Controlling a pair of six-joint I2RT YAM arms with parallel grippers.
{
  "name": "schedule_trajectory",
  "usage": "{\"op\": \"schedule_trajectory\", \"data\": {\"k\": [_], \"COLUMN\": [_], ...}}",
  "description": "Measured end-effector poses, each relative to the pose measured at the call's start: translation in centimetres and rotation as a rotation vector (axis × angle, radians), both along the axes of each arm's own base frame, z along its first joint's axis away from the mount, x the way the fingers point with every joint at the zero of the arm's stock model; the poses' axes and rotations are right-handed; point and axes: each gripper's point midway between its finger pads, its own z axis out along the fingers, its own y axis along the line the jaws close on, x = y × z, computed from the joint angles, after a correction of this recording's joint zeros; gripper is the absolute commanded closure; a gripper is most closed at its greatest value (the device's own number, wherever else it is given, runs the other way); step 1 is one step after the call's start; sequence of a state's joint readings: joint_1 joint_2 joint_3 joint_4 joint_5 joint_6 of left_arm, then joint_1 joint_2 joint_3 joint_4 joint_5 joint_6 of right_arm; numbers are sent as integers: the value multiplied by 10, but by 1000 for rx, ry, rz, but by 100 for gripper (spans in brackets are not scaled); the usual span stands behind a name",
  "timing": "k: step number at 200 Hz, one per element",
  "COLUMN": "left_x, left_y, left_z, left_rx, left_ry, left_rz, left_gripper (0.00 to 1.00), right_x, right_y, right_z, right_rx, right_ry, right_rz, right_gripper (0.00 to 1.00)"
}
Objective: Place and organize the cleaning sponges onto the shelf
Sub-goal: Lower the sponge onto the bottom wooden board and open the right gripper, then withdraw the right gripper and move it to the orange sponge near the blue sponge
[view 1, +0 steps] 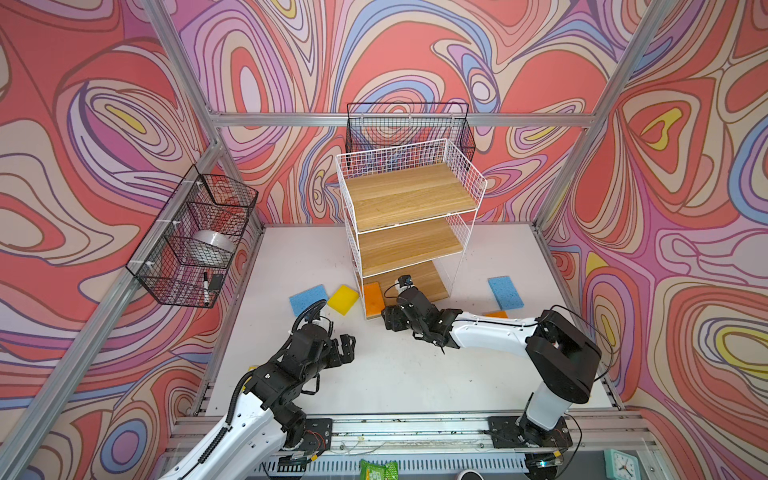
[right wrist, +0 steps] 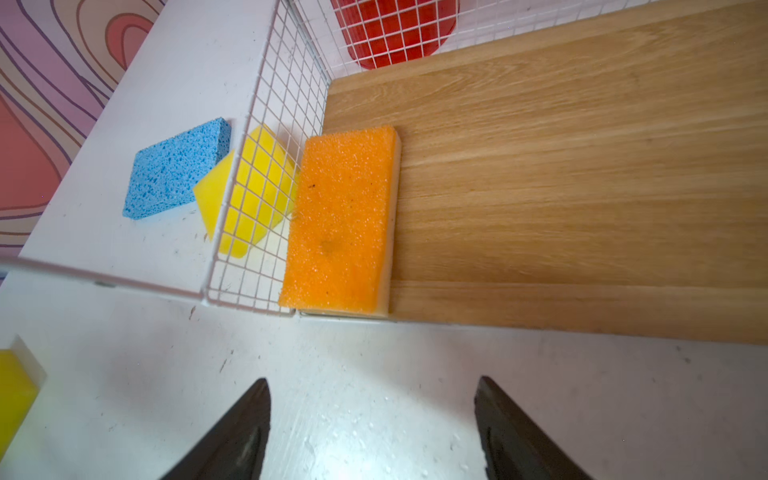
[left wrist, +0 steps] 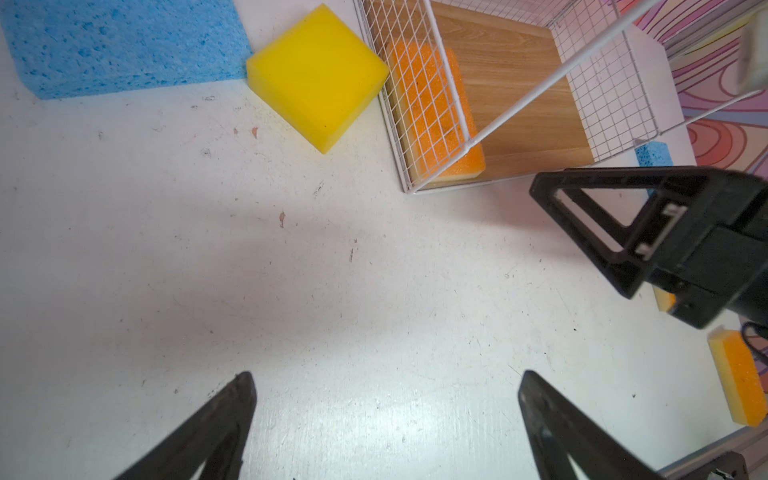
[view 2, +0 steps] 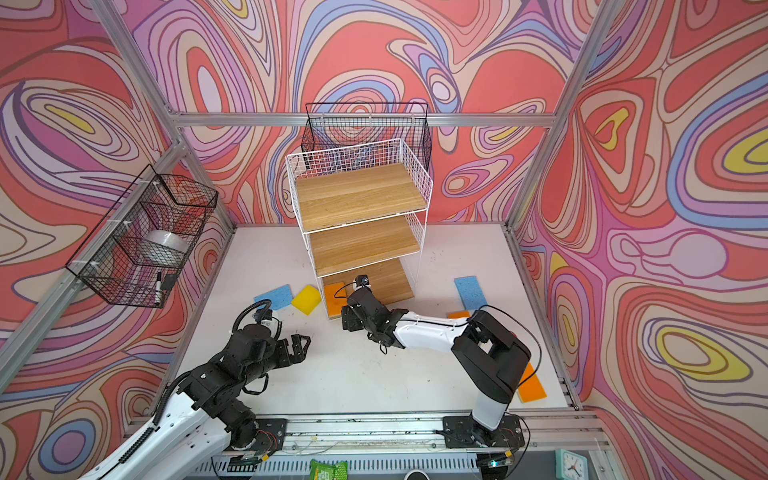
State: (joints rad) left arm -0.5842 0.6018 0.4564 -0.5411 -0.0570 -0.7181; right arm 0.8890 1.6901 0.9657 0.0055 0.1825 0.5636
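Nearest, toward the front right of the desk [view 1: 395, 374], the near orange sponge [view 2: 532, 388] lies flat, partly behind the right arm in a top view; at the front left, the near yellow sponge [right wrist: 14, 390] shows only one end in the right wrist view; the left tool [view 1: 347, 343] hangs above the desk, fingers spread wide with nothing between them; further in, the right tool [right wrist: 372, 386] sits low before the open front of the shelf [view 1: 411, 195], also spread and empty; behind the right forearm a strip of the half-hidden orange sponge [view 1: 496, 314] shows on the desk; the shelf stands upright at mid-desk, toward the back; on its bottom board the shelved orange sponge [right wrist: 340, 220] lies flat, orange face up, at the front left corner, along the wire side; just outside that wire side, on the desk, lies the thick yellow sponge [left wrist: 318, 75], turned corner-on to the rack, its opposite corner touching the left blue sponge [left wrist: 120, 45]; the right blue sponge [view 1: 505, 293] lies flat on the desk to the shelf's right, apart from it.
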Motion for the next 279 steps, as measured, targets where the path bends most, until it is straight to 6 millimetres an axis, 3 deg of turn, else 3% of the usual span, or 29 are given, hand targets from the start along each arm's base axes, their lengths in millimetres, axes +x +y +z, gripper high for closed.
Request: {"op": "schedule_trajectory", "data": {"k": [36, 57, 112, 135, 168, 194, 224, 279], "left_x": [-11, -6, -3, -2, -6, -7, -6, 5], "left_y": [-32, -53, -99, -120, -149, -159, -164, -166], "left_z": [2, 12, 11, 13, 18, 20, 21, 24], "left_rx": [81, 97, 165, 180, 173, 165, 155, 72], "left_ry": [-16, -46, -80, -99, -123, -132, -135, -106], "left_rz": [-128, -161, -234, -263, -310, -323, -328, -326], "left_gripper": [0, 0, 0, 0, 0, 0, 0, 0], "right_x": [-22, -33, -65, -67, -72, -78, -74, -59], "right_y": [-29, -45, -101, -133, -194, -220, -249, -333], "right_z": [4, 7, 18, 16, 4, 10, 17, 6], "right_rx": [-12, -26, -42, -51, -76, -62, -14, 135], "right_ry": [10, 19, 30, 66, 136, 149, 147, 201], "right_rz": [-10, -17, -95, -174, -343, -424, -543, -874], "right_gripper": [21, 21, 22, 23, 22, 15, 14, 14]}}
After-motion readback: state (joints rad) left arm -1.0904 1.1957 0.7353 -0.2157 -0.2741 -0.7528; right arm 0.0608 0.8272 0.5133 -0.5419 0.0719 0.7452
